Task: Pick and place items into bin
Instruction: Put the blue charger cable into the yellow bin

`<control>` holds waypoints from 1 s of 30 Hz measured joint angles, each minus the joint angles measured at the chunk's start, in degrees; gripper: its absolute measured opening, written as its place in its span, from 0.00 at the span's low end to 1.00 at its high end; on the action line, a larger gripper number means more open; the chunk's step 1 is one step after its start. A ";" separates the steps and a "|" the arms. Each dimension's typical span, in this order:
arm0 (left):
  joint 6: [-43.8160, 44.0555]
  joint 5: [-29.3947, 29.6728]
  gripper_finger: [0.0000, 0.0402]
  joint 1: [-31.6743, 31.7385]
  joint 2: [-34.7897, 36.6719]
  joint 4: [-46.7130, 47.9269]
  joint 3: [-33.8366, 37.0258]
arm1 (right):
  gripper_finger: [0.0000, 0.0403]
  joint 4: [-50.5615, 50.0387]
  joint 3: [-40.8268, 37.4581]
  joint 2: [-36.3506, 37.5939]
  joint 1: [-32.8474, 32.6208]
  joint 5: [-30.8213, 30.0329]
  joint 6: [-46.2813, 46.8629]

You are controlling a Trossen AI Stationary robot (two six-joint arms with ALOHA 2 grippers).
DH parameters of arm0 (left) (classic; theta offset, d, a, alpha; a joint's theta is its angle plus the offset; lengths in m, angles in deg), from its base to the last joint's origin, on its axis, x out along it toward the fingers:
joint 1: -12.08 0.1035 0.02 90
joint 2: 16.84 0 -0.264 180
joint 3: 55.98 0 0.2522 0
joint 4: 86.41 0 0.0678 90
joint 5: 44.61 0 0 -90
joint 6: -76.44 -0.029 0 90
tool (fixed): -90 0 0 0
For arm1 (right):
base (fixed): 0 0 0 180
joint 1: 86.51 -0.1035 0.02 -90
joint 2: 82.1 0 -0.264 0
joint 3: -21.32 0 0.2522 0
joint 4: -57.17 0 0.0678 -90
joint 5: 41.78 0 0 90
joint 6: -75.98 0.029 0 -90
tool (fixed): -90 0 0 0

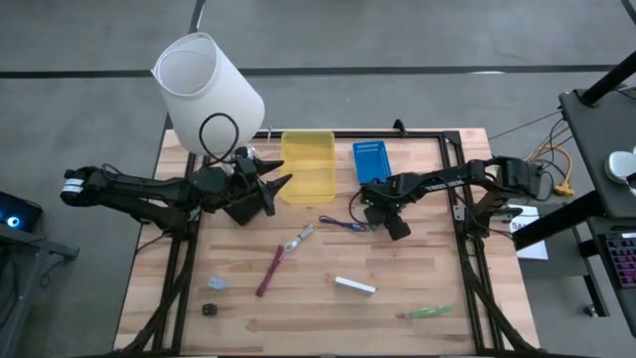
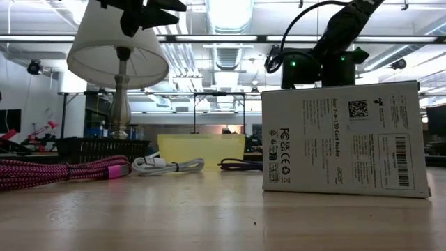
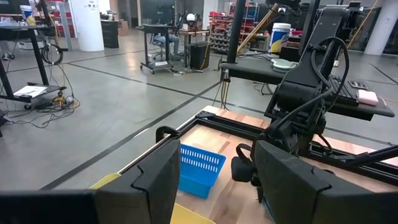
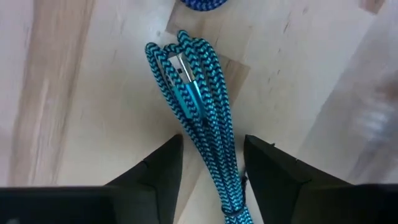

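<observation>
My right gripper (image 1: 378,211) points down at the table, right of the purple cable (image 1: 341,224). In the right wrist view it is open (image 4: 211,146), one finger on each side of a coiled teal braided cable (image 4: 189,87) that lies flat on the wood. The yellow bin (image 1: 308,164) sits at the far middle of the table. My left gripper (image 1: 278,189) hovers open beside the bin's left edge, raised and level (image 3: 214,186). A silver-white cable (image 1: 298,239), a maroon cable (image 1: 270,270), a white box (image 1: 355,286), a green strip (image 1: 427,311) and grey (image 1: 217,284) and black (image 1: 210,309) bits lie nearer.
A blue basket (image 1: 370,162) stands right of the bin. A white-shaded lamp (image 1: 209,89) stands at the far left corner, close to my left arm. A black frame (image 1: 397,134) runs around the table's edges.
</observation>
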 joint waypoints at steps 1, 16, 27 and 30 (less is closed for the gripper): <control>0.00 0.00 0.48 0.00 0.00 0.00 0.01 | 0.35 0.06 -0.08 0.25 0.00 -0.24 -0.07; -0.02 -0.02 0.48 0.00 0.02 -0.02 -0.01 | 0.04 -0.61 0.33 2.75 0.07 0.03 8.91; -0.04 -0.07 0.48 0.00 -0.66 -0.90 -0.14 | 0.03 11.98 0.34 18.14 2.10 5.52 19.31; -0.04 -0.07 0.48 -0.02 -0.61 -1.97 0.07 | 0.03 24.90 -2.37 23.46 4.81 11.24 23.51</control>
